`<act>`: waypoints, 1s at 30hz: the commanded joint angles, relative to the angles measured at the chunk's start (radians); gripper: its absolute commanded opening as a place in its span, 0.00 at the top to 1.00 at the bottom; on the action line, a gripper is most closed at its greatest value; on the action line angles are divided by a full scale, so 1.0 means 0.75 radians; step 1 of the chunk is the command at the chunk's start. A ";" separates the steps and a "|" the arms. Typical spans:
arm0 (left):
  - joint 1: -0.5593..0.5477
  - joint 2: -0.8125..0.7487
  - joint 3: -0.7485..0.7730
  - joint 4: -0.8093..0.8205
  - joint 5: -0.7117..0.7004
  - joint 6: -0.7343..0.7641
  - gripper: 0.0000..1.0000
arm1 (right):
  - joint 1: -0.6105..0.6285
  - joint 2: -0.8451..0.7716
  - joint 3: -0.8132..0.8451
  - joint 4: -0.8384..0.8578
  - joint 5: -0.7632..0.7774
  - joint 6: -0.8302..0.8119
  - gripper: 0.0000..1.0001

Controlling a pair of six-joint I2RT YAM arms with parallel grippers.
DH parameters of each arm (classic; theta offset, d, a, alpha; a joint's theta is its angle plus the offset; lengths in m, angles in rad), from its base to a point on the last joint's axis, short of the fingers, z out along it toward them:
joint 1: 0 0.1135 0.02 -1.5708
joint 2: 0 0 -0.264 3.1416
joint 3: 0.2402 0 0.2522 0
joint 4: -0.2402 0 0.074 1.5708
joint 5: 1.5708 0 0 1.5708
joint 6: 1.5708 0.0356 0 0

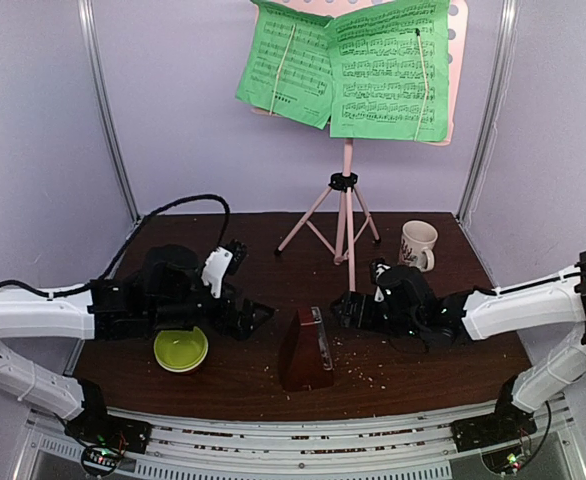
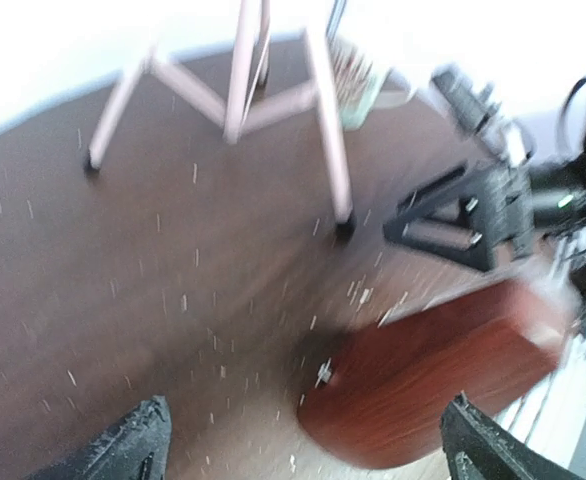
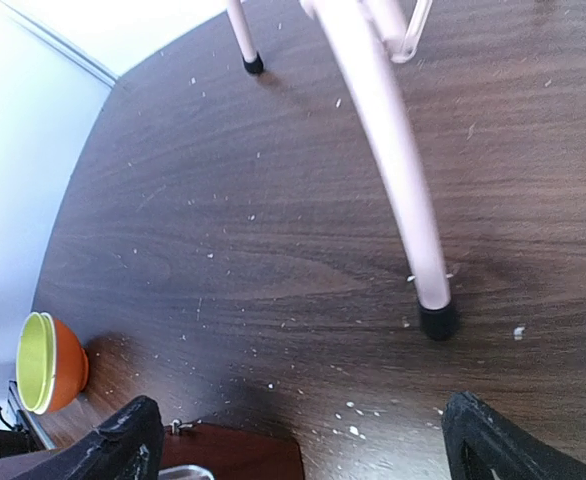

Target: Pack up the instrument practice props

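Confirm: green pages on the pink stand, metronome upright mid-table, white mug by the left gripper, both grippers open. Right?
One error: the white mug stands by the right gripper, not by the left gripper; the yellow-green bowl sits there instead. The top external view shows it. The rest holds: green pages on the pink stand, metronome upright mid-table, both grippers open.

The left arm and right arm share white shell links, black joints and black ridged jaws. A black braided cable loops off the left one.
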 commanded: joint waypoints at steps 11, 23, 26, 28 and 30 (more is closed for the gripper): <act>0.001 0.301 0.319 0.204 0.675 0.467 0.02 | -0.033 -0.486 -0.157 -0.162 0.139 -0.116 0.00; 0.003 0.419 0.321 0.206 0.722 0.491 0.12 | -0.033 -0.616 -0.270 -0.075 0.286 -0.012 0.00; 0.003 0.405 0.290 0.205 0.635 0.498 0.20 | -0.033 -0.646 -0.306 -0.011 0.268 -0.024 0.00; 0.002 0.397 0.270 0.217 0.600 0.496 0.26 | -0.034 -0.653 -0.311 -0.011 0.275 -0.019 0.00; 0.001 0.392 0.253 0.228 0.569 0.488 0.32 | -0.033 -0.653 -0.302 -0.040 0.299 0.005 0.00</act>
